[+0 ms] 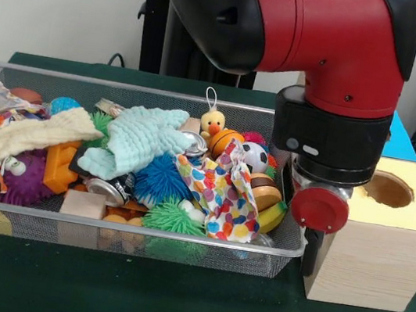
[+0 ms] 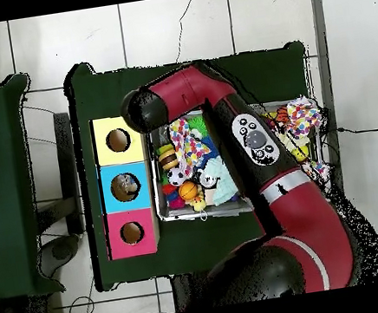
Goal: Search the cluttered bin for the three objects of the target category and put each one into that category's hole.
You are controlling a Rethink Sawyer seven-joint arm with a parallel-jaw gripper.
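Observation:
A wire-mesh bin [image 1: 124, 86] holds a heap of toys and cloths. Among them are a yellow duck [image 1: 212, 123], a small soccer ball [image 1: 255, 157], an orange ball [image 1: 224, 141], a blue spiky ball [image 1: 158, 180], a green spiky ball [image 1: 173, 218], a drink can [image 1: 107, 190] and an orange block [image 1: 60, 167]. The arm's wrist [image 1: 318, 209] hangs low at the bin's right end, beside the yellow-topped box [image 1: 411, 220] with its round hole [image 1: 388, 190]. My gripper [image 1: 309, 253] shows only as a dark piece in the gap between bin and box.
A pale green cloth [image 1: 138, 139], a polka-dot cloth [image 1: 218, 189] and a cream cloth [image 1: 29, 136] cover part of the heap. From overhead, three boxes line the bin's side: yellow [image 2: 103, 142], blue [image 2: 110, 188], pink [image 2: 117, 235]. The arm [image 2: 261, 148] spans the bin [image 2: 236, 212].

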